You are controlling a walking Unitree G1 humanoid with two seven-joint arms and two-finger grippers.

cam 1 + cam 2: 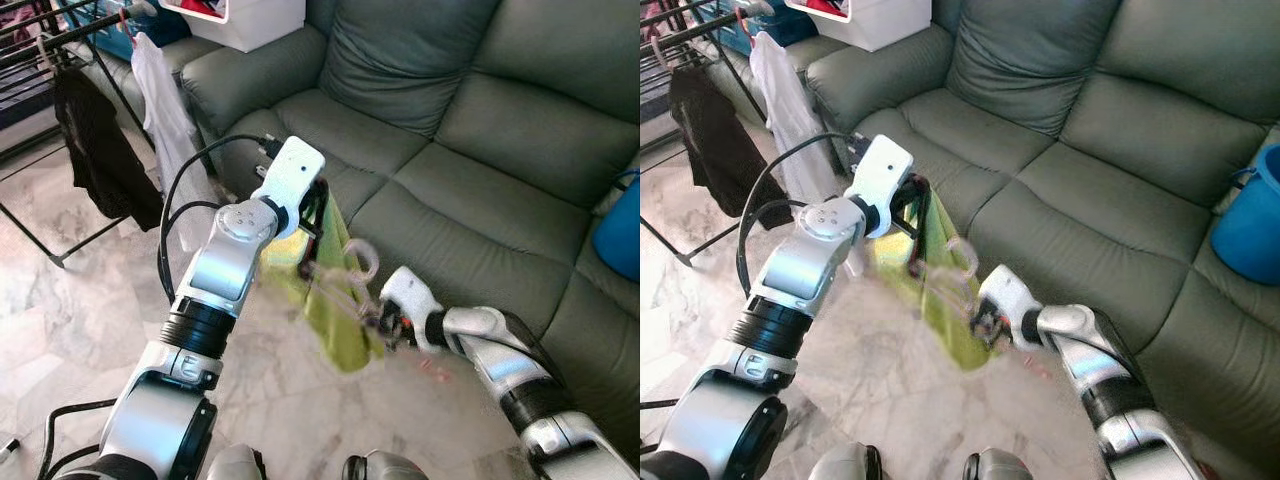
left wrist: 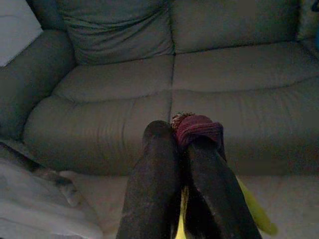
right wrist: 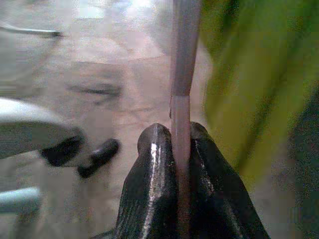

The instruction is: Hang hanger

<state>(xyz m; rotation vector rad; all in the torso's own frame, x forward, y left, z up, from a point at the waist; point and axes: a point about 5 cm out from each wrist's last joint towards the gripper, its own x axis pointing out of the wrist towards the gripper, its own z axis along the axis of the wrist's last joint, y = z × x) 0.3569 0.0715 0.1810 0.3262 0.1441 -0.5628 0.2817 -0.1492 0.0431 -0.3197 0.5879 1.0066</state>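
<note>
- Left pincer: fingers pressed together, pinching the top edge of the green cloth along with a dark red band. The cloth hangs below it.
- Right pincer: clamped on the translucent pink hanger, low beside the cloth.
- Hanger hook lies between both pincers.
- Grey sofa stands beyond; drying rack far off past the left pincer.

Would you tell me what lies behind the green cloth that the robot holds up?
Behind the green cloth stands the grey sofa, its seat front partly covered. The left gripper pinches the cloth; the right gripper clamps the hanger.
</note>
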